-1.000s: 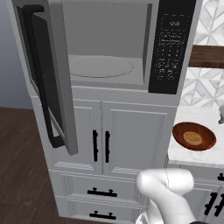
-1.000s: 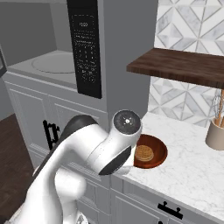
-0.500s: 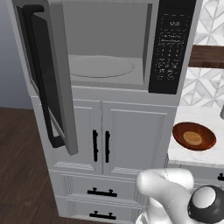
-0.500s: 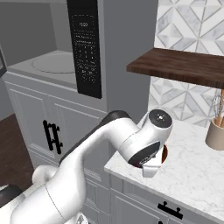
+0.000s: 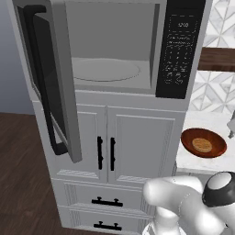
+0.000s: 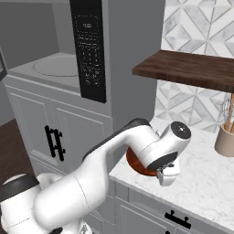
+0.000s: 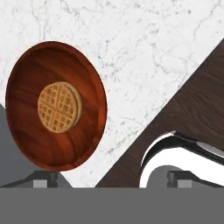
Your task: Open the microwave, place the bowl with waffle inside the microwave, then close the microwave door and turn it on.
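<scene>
Jaws spread wide, nothing between them; gripper [image 7: 111,179] hanging over the white marble counter [image 7: 144,52], not touching anything. Shallow round reddish-brown bowl [image 7: 57,105] with the golden gridded waffle [image 7: 58,107] sitting at left-centre of the hand view, off the jaw centreline toward the left fingertip, so not yet lined up for a grab. Just changed: over the last second, arm swung from frame centre to right of centre in the right base view, ending with the gripper [image 6: 165,178] above the bowl's near edge; bowl itself unmoved, door angle unchanged. Meaning, as a judgement: open-door step done, reach for the bowl under way, descent and grip on the rim still to come. Left base view gives what the others lack: grey-framed microwave door [image 5: 50,82] with its black bar handle swung fully out at left, round glass turntable [image 5: 105,69] bare, black keypad panel [image 5: 176,46] at upper right, whole bowl [image 5: 203,142] at right edge on the counter. Right base view gives hand-to-bowl relation instead: wrist hiding most of the bowl [image 6: 137,162], dark wooden shelf [image 6: 192,68] above.
</scene>
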{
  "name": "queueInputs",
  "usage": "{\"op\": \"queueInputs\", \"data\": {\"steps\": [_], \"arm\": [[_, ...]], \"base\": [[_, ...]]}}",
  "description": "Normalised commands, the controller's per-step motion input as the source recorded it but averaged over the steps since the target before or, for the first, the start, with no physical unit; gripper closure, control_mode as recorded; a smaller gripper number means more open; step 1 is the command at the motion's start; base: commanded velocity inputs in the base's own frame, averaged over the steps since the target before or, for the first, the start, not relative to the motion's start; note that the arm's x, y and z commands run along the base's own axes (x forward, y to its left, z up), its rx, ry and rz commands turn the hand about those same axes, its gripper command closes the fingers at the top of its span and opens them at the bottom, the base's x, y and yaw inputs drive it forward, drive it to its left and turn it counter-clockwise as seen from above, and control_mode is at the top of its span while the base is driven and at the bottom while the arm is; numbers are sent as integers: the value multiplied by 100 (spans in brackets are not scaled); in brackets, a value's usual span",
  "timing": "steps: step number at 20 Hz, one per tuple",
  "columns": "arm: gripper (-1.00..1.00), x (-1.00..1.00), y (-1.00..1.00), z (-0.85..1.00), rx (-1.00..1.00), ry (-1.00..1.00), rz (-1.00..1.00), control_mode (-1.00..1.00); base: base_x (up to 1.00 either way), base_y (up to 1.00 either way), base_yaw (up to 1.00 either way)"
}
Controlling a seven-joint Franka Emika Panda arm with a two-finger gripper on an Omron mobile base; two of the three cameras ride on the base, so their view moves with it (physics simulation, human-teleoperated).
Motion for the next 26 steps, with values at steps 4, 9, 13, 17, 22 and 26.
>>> {"op": "queueInputs", "data": {"steps": [4, 9, 13, 17, 22, 26], "arm": [[-100, 48, -24, -40, 1, 0, 9, -100], [-100, 37, -39, -44, 3, 0, 11, -100], [-100, 33, -37, -34, 4, 0, 10, -100], [-100, 22, -28, -26, 2, 0, 7, -100], [-100, 15, 1, -19, 0, 0, 0, -100], [-100, 14, 3, -22, 0, 0, 0, -100]], "base": [[0, 0, 0], [0, 0, 0], [0, 0, 0], [0, 0, 0], [0, 0, 0], [0, 0, 0]]}}
